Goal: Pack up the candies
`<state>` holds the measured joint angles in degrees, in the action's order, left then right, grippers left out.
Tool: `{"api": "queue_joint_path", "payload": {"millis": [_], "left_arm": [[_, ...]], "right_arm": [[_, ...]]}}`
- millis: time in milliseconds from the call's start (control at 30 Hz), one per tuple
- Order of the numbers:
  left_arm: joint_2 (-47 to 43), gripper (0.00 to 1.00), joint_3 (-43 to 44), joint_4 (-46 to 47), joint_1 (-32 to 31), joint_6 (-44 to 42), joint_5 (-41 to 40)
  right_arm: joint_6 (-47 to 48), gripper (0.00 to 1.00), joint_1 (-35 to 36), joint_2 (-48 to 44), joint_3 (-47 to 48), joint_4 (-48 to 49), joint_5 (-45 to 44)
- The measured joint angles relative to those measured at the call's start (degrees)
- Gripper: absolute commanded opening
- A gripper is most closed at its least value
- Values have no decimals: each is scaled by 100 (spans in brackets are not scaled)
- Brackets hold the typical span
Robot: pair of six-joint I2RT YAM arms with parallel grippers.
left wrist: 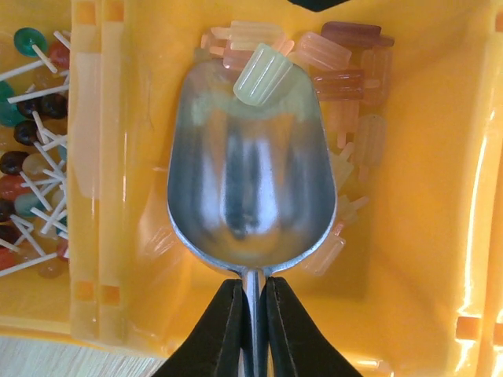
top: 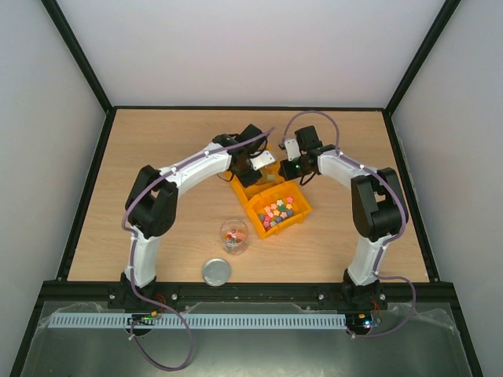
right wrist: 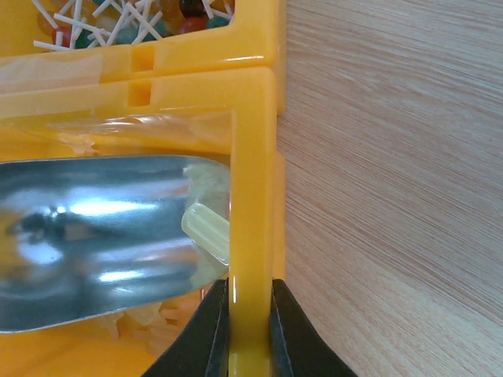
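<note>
My left gripper is shut on the handle of a metal scoop. The scoop lies in a yellow bin of pale ice-lolly-shaped sweets, and one pale green sweet rests on its front lip. The candies, small red, green and dark heads on white sticks, fill the neighbouring compartment to the left. My right gripper is shut on that bin's yellow wall, with the scoop just inside it. Both grippers meet over this bin at the table's middle.
A second yellow bin with pastel multicoloured blocks sits just nearer. A clear jar holding a few sweets stands in front of it, and a round metal lid lies near the front edge. Bare wooden table lies beside the bin.
</note>
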<state>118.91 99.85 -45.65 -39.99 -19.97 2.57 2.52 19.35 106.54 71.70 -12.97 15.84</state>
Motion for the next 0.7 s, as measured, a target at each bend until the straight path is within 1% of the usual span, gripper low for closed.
{"api": "queue_joint_path", "payload": {"millis": [100, 300, 533, 700], "left_arm": [[-243, 2, -568, 605, 57, 28, 177], [-730, 2, -1998, 2315, 236, 160, 820], [-807, 2, -2507, 3075, 505, 442, 1469], [-931, 2, -3008, 3720, 588, 546, 1733]], "right_arm": [[4, 1, -42, 0, 0, -2, 2], [44, 1, -59, 2, -13, -4, 72], [66, 1, -72, 2, -17, 7, 52], [66, 1, -74, 2, -17, 7, 44]]}}
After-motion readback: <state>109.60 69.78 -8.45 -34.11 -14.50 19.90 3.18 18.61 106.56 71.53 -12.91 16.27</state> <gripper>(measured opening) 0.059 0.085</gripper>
